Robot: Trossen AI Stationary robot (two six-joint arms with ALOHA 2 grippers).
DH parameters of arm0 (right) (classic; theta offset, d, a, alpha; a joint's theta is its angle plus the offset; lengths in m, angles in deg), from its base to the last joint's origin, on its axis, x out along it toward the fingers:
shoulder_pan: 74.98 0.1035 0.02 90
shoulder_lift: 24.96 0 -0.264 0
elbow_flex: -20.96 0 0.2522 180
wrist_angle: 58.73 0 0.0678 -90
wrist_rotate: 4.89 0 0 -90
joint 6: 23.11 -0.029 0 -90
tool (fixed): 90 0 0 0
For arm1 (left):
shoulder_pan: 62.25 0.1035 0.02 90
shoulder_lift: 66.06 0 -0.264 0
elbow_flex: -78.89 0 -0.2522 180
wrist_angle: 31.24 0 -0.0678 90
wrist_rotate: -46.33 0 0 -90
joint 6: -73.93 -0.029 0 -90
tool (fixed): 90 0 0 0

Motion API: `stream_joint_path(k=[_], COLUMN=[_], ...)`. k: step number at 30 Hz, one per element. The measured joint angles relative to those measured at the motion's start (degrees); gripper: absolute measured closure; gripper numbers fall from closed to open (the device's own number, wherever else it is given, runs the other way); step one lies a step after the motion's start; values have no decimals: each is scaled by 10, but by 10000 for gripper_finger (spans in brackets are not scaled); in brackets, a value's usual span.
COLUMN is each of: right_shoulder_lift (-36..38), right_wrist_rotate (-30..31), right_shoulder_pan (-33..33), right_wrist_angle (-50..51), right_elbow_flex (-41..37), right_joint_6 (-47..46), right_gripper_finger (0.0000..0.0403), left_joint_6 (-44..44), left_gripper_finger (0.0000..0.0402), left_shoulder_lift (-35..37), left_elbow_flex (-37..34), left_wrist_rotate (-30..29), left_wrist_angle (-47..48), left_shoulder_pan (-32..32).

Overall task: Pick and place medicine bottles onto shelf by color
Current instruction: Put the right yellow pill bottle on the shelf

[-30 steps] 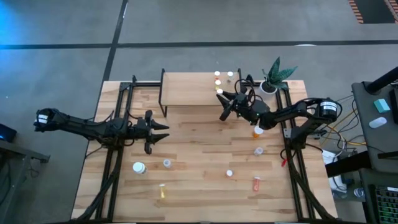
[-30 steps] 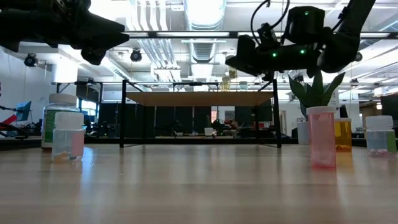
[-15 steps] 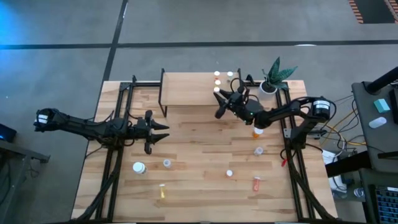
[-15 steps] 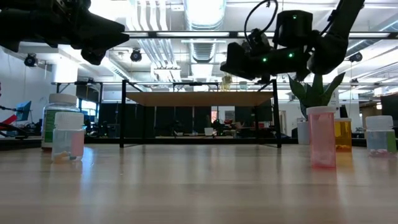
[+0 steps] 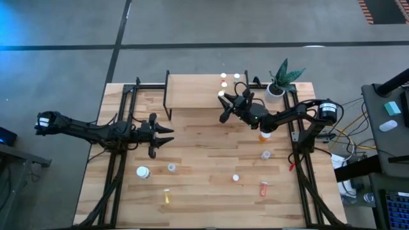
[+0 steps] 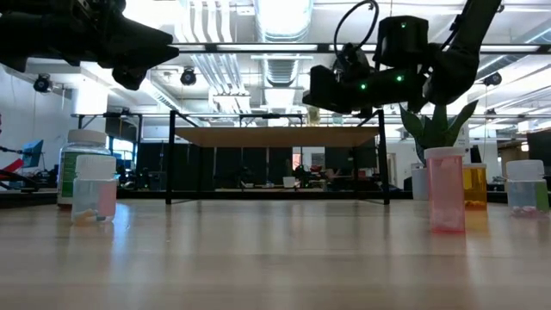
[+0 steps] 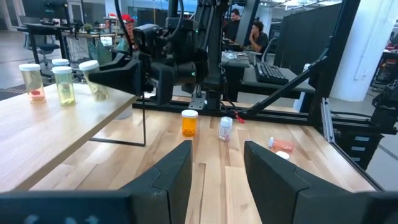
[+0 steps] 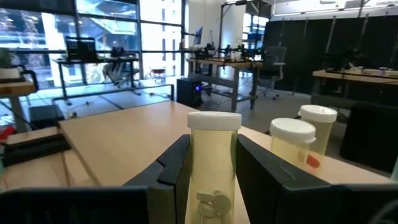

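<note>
A clear, white-capped medicine bottle with a pale yellowish cast is held upright between the fingers of the right gripper, whose jaws are clamped on its sides. In the high view the bottle is seen at the right end of the shelf, upper centre of the frame, over the shelf's near right corner. Three more white-capped bottles are seen standing on the shelf top just beyond it, toward the back right corner; in the right wrist view one of them shows a red piece inside.

On the wooden table the remaining bottles are scattered in the lower half of the high view: an orange bottle right of centre, close under the right arm, a clear one below it, a small white cap near the centre, a red bottle lying at lower right, a yellow one lying at lower left, a larger white bottle and a small clear one beside it at left.

The left gripper is held above the table at centre left, well apart from the shelf and from every bottle; its jaws are seen parted and empty in the left wrist view.

A potted plant is set at the table's upper right corner, just right of the shelf. People at desks are visible in the room beyond.
</note>
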Motion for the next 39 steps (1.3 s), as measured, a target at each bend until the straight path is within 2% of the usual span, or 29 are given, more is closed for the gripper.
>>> stream_joint_path(k=[16, 27, 39], right_shoulder_lift=[-9, -1, 5], right_wrist_rotate=[22, 20, 20], right_shoulder_pan=[0, 0, 0], right_wrist_angle=[15, 14, 14], right_elbow_flex=[0, -1, -1], right_joint_6=[-5, -14, -11], right_gripper_finger=[300, 267, 259], left_joint_6=[0, 0, 0], left_gripper_finger=[272, 272, 272], left_shoulder_lift=[0, 0, 0], left_elbow_flex=[0, 0, 0], left_wrist_rotate=[0, 0, 0], left_wrist_angle=[0, 0, 0], left_shoulder_pan=[0, 0, 0])
